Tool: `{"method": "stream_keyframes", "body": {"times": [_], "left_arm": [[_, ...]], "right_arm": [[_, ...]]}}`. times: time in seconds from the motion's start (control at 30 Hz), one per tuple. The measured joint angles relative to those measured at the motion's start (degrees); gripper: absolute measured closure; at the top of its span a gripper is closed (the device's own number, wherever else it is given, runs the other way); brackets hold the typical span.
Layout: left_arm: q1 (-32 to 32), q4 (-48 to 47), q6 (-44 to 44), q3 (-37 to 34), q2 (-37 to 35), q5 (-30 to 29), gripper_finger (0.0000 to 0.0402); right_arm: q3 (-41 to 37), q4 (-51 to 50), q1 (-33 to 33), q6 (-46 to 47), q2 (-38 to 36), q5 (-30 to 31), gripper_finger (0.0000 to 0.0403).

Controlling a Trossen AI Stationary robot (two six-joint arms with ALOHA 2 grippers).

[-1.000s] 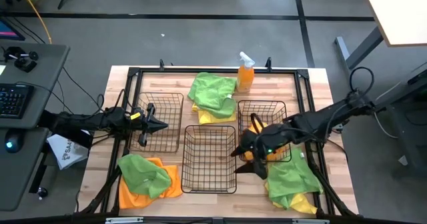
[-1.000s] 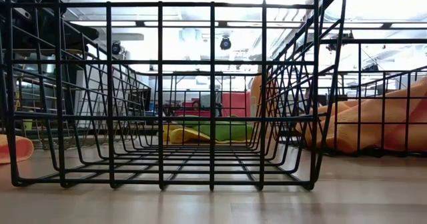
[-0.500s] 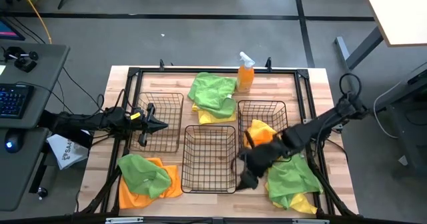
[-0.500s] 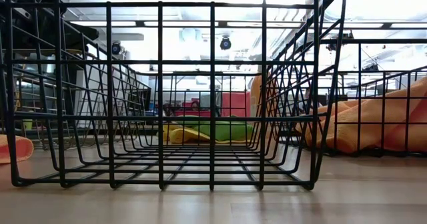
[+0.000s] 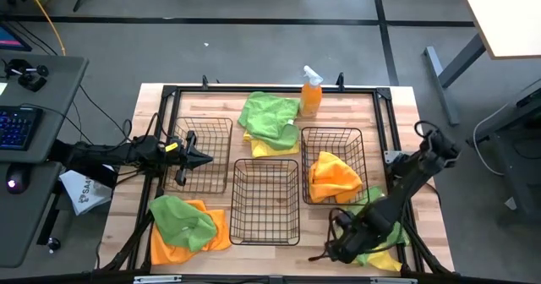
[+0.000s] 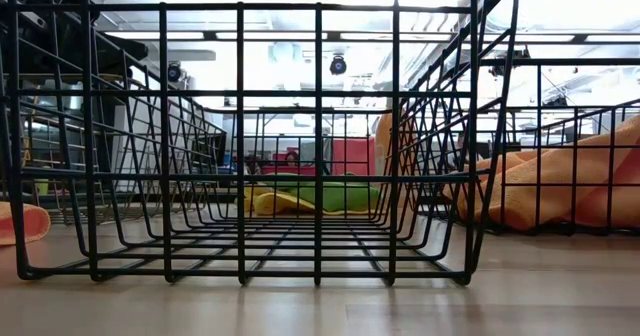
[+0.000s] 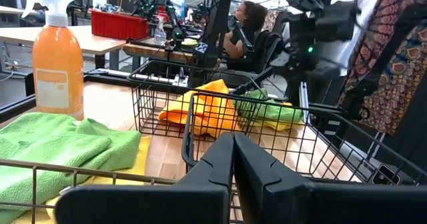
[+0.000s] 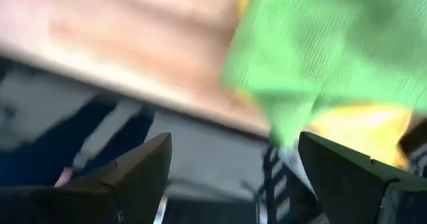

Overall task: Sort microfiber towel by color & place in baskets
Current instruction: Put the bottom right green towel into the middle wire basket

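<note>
The right gripper (image 5: 338, 248), fingers spread, hovered beside the green towel (image 5: 378, 219) near the right basket (image 5: 331, 133); soft, light cloth, best pinched at a raised fold. The left gripper (image 7: 232, 159) fingers were pressed together.

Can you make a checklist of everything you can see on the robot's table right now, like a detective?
Surface: wooden table, with a black metal frame around the work area.
Job's things: three wire baskets. The right basket holds an orange towel; the middle basket and left basket hold no towels. Towel piles lie loose at the back, front left and front right.
Clutter: orange spray bottle.
Grippers: left pincer shut, over the left basket; right pincer open, by the front-right pile.
Cables: black ones trail off the table's left side.
Surroundings: desk with keyboard; a person sits in the room behind.
</note>
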Motion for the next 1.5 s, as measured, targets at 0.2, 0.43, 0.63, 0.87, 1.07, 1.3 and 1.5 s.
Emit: {"method": "stream_keyframes", "body": {"times": [0.2, 0.43, 0.63, 0.87, 1.07, 1.3, 1.5], "left_arm": [[0.0, 0.0, 0.0, 0.0, 0.0, 0.0, 0.0401], [0.0, 0.0, 0.0, 0.0, 0.0, 0.0, 0.0401], [0.0, 0.0, 0.0, 0.0, 0.0, 0.0, 0.0401], [0.0, 0.0, 0.0, 0.0, 0.0, 0.0, 0.0401], [0.0, 0.0, 0.0, 0.0, 0.0, 0.0, 0.0401], [0.0, 0.0, 0.0, 0.0, 0.0, 0.0, 0.0401], [0.0, 0.0, 0.0, 0.0, 0.0, 0.0, 0.0401]], "right_arm": [[0.0, -1.2, -1.9, -2.6, 4.8, 3.3, 0.0080], [0.0, -6.0, -2.4, -7.7, 8.8, 2.3, 0.0089], [0.0, -6.9, -1.3, -10.7, 9.7, 1.5, 0.0194], [2.5, -10.1, 0.6, -14.1, 9.0, 1.8, 0.0385], [21.3, -31.7, 1.6, -17.3, 4.9, 8.6, 0.0397], [46.4, -36.6, 1.0, -24.4, 0.0, 40.5, 0.0400], [55.1, -27.6, -4.3, -44.9, 0.4, 58.1, 0.0402]]}}
